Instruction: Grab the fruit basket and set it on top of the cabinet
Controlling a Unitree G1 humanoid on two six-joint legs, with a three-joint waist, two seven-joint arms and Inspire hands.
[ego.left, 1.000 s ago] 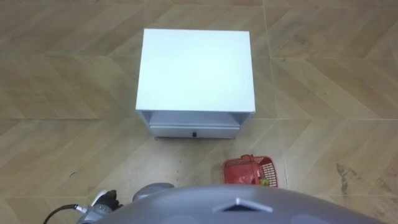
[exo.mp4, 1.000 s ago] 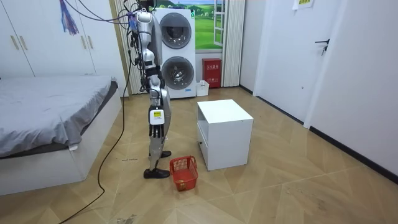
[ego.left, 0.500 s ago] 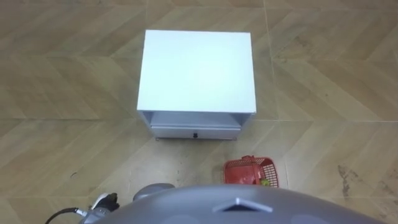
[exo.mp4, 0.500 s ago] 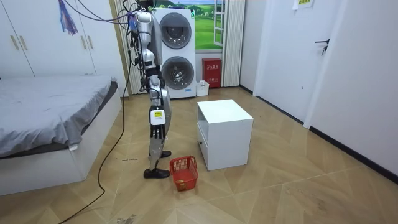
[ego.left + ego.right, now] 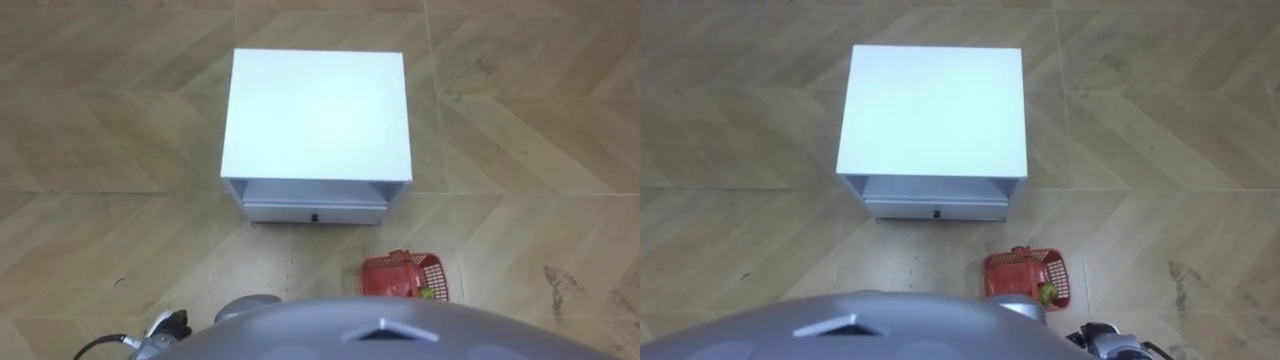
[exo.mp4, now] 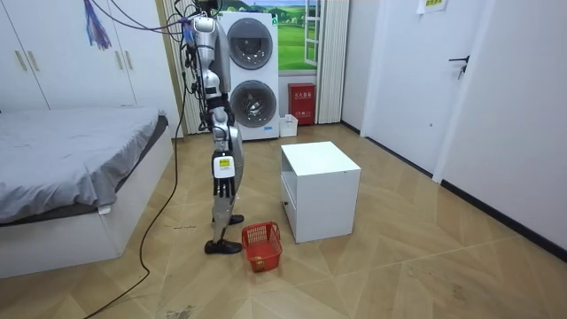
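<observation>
The pickup is not yet begun: the red fruit basket [image 5: 405, 277] sits on the wooden floor [image 5: 100, 150] near the white nightstand [image 5: 315, 120], the upright robot's right hand [image 6: 223, 186] hangs relaxed and empty, and I cannot tell the left hand's state.

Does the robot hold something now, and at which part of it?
The red basket is not held; it stands on the floor. The right hand hangs open at the robot's side.

A home bedroom — bed [image 6: 71, 168], stacked washers [image 6: 248, 75].
</observation>
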